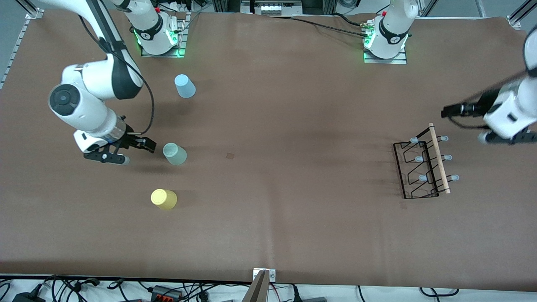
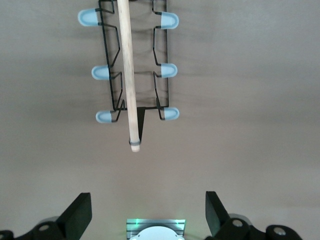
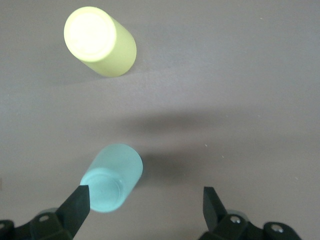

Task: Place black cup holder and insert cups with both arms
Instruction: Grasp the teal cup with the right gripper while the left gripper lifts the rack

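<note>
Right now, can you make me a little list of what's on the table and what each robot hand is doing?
holder: black cup holder stands at the left arm's end of the table, no cups on it
cups: light blue cup, pale green cup, yellow cup, all upside down at the right arm's end
right gripper: open, beside the pale green cup
left gripper: open, near the holder, holding nothing

Pale green cup (image 1: pixel 175 153), yellow cup (image 1: pixel 164 199), light blue cup (image 1: pixel 185 86), black wire cup holder (image 1: pixel 423 169) on brown table (image 1: pixel 293 105)
</note>
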Robot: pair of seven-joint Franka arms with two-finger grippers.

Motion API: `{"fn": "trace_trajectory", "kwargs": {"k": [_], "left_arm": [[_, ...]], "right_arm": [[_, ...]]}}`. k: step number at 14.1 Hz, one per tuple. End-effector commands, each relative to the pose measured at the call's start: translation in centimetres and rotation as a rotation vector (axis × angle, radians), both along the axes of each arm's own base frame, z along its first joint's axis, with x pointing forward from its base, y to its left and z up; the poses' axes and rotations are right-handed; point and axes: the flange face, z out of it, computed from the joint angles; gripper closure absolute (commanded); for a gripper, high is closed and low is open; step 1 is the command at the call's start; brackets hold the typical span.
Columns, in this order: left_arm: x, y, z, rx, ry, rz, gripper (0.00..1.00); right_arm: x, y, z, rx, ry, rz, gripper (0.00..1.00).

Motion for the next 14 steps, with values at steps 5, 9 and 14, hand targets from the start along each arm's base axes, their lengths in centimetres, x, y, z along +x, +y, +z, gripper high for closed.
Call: {"fn": "trace_trajectory", "kwargs": {"k": [5, 9, 14], "left_arm": [[4.3, 1.9, -9.1, 0.091, -0.205, -0.080, 0.00], [3.4, 1.8, -13.0, 0.092, -0.294, -0.095, 0.11], [2.9, 1.7, -13.4, 0.088, -0.269, -0.096, 0.68]], "right_arm": [[-0.1, 2.6, -1.8, 0.012, -0.011, 0.027, 0.00], [-0.3, 5.3, -2.9, 0.018, -0.020, 0.031, 0.00], [-0.7, 5.7, -4.0, 0.013, 0.002, 0.027, 0.00]]}}
